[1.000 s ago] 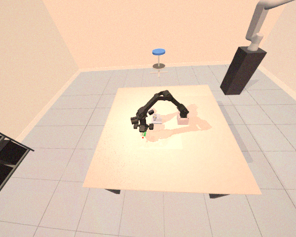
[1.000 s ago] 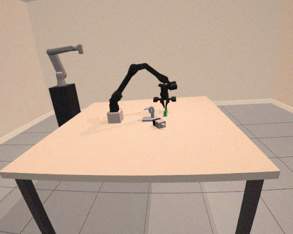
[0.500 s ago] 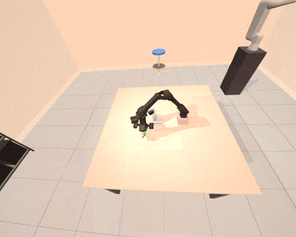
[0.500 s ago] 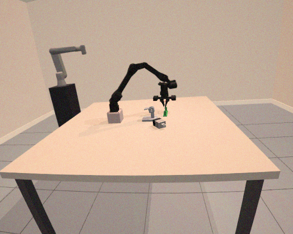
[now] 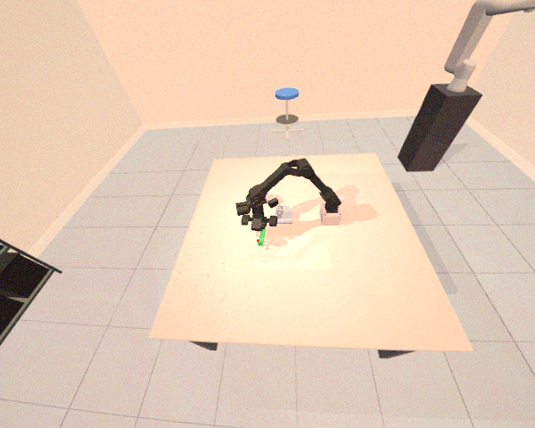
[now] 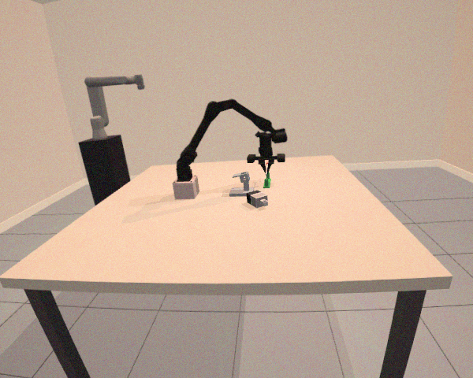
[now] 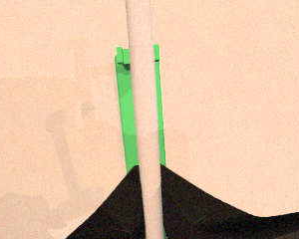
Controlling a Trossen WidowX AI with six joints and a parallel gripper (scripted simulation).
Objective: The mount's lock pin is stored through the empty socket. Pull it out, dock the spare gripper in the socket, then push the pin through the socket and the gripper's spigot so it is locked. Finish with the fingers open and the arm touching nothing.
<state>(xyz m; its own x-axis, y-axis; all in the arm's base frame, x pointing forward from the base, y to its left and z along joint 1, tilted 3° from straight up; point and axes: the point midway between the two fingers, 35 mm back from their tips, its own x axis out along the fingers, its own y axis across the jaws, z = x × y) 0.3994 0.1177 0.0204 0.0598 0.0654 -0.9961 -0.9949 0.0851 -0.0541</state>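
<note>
the end effector (image 5: 260, 230) (image 6: 267, 172) (image 7: 148, 171) is black, the stool seat (image 5: 286, 93) blue, the table (image 5: 304, 299) (image 6: 236, 239) peach.

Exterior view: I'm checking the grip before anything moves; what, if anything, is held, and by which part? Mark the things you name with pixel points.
A pale rod, in the black gripper (image 5: 261, 228) (image 6: 267, 172) (image 7: 148, 171).
</note>
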